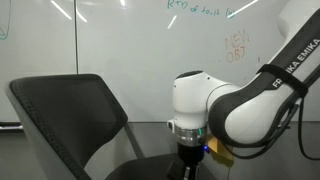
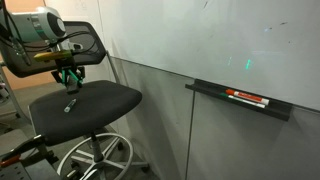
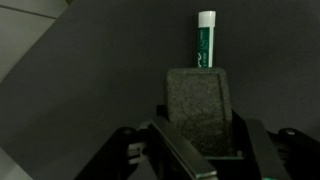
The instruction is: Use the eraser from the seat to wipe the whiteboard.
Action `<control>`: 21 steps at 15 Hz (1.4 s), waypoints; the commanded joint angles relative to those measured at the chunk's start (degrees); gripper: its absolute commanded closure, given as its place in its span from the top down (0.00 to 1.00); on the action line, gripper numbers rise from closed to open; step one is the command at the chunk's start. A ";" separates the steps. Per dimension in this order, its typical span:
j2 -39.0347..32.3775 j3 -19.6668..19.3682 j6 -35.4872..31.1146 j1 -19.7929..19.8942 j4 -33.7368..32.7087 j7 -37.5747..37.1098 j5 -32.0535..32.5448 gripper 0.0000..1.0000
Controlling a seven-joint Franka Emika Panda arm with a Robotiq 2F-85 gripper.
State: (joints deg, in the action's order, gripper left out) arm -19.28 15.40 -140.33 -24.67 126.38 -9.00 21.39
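In the wrist view the eraser (image 3: pixel 198 110), a dark grey rectangular block, sits between my gripper's (image 3: pixel 205 150) two fingers, which press on its sides. In an exterior view my gripper (image 2: pixel 68 80) hangs a little above the dark seat (image 2: pixel 105 100) of the office chair, near its backrest. In an exterior view the gripper (image 1: pixel 188 160) is at the bottom edge, next to the backrest (image 1: pixel 70 110). The whiteboard (image 2: pixel 220 40) fills the wall beside the chair and shows in both exterior views (image 1: pixel 140 40).
A green marker with a white cap (image 3: pixel 204 40) lies on the seat past the eraser; it also shows in an exterior view (image 2: pixel 70 105). The whiteboard's ledge (image 2: pixel 215 91) holds a red marker and a green one. The chair's wheeled base (image 2: pixel 95 160) stands on the floor.
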 commanded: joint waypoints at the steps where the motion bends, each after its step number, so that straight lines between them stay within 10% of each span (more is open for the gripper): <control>1: -1.52 -0.35 0.01 -1.29 -2.35 0.90 1.43 0.33; 6: -2.64 -1.43 -1.19 -2.26 -3.13 0.14 5.23 0.34; 14: -4.94 -4.94 -4.35 -3.47 -5.32 -3.32 14.49 0.99; 21: -5.22 -5.68 -3.77 -3.27 -5.51 -3.77 15.36 1.00</control>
State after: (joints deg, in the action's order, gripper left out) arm -24.39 10.66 -143.91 -27.21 121.92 -11.45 35.23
